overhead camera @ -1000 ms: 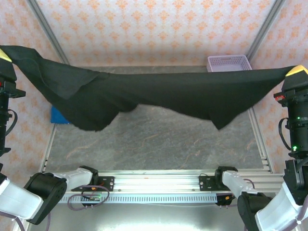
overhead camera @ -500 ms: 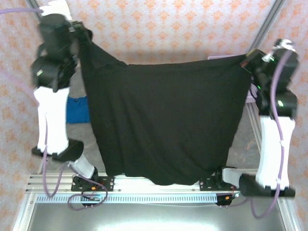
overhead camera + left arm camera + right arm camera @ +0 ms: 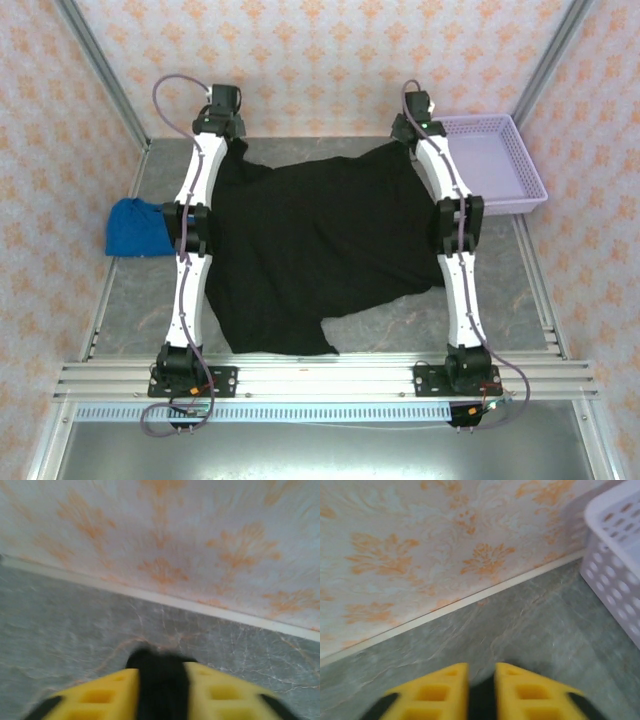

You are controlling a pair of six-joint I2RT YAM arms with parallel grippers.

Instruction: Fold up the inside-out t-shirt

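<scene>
Bright, even light from overhead, with soft shadows. The top view is sharp, with glare on the metal sheet (image 3: 320,455) along its bottom edge. Both wrist views are soft, their yellow fingers (image 3: 100,696) blurred.

I work in a robot lab cell: my grey stone-look bench (image 3: 500,300) is boxed in by orange-patterned wallpaper panels (image 3: 320,60) (flat printed sheets) on aluminium posts (image 3: 100,70), with an extrusion rail (image 3: 320,378) along its near edge.

T-shirt (image 3: 310,240) side edges hidden under arms (image 3: 190,240) — basket (image 3: 620,555) cut off at right edge of right wrist view.
</scene>
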